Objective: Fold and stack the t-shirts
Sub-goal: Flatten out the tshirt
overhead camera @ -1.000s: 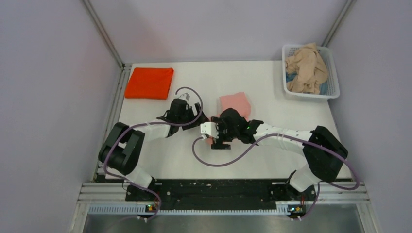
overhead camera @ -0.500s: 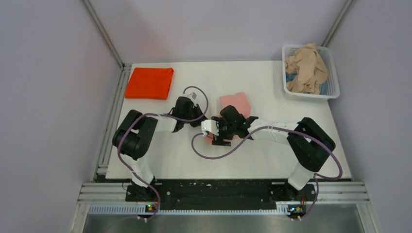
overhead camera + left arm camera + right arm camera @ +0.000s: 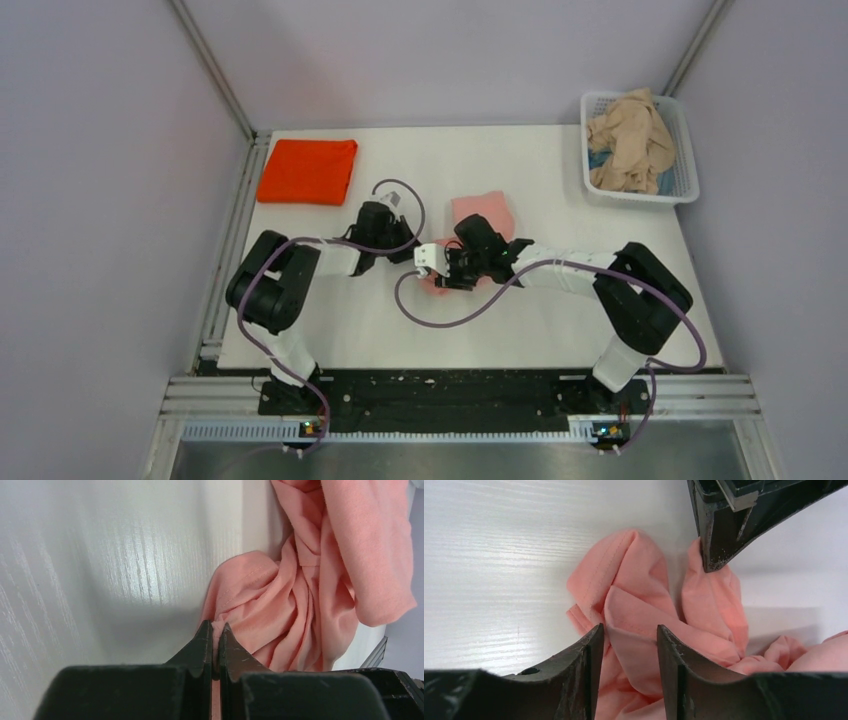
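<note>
Pink tee (image 3: pixel 482 212) lies bunched at the middle of the table (image 3: pixel 560 190). We work on it with 2 grippers: the left gripper (image 3: pixel 214 630) pinches a thin fold, and the right gripper (image 3: pixel 628 628) is closing on a thicker one. The orange tee (image 3: pixel 307 170) lies folded far left; the beige tee (image 3: pixel 628 140) fills the basket (image 3: pixel 688 152).

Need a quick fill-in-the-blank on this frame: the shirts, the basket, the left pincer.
1. The folded bright orange-red cloth t-shirt lies at the far ____ corner of the white table.
2. The crumpled beige-tan cloth t-shirt lies ____ the white plastic lattice basket.
3. The left pincer is ____ on a fold of the salmon-pink cloth t-shirt.
Missing words: left; inside; shut.
</note>
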